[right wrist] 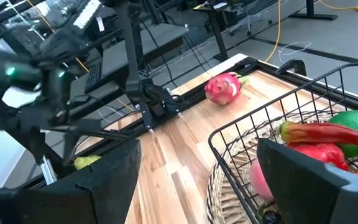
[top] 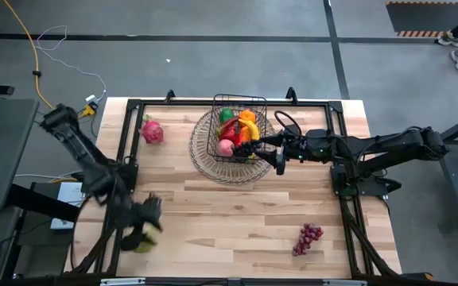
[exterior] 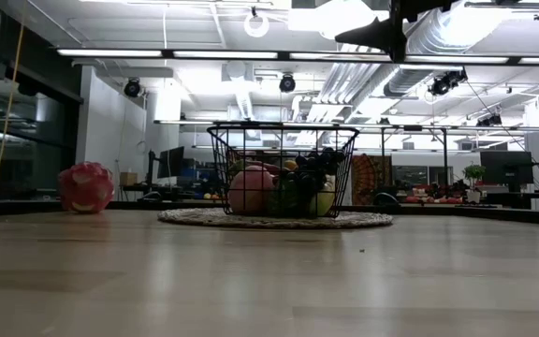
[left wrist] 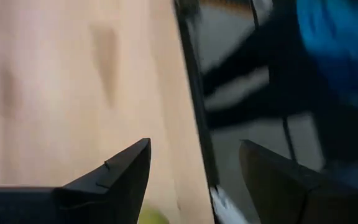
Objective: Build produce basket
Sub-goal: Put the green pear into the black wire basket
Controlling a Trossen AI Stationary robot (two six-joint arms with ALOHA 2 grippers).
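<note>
Right hand [top: 277,152], fingers spread and holding nothing, is hovering at the near rim of the dark thin-wire rectangular basket [top: 239,102], which is sitting on a round woven tray [top: 205,163] mid-bench and already holding several fruits. Left hand [top: 142,226], also spread, is working at the bench's [top: 229,214] near-left edge beside a small yellow-green fruit [top: 141,246]. Pink dragon fruit [top: 152,132] and purple grape bunch [top: 308,237] are lying outside. Grasping should be centred, fingers straddling the fruit squarely.

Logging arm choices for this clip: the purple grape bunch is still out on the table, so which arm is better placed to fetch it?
Probably the right. The grape bunch lies on the right arm's side; the right end effector hangs open at the basket. The left end effector is at the opposite table edge.
</note>
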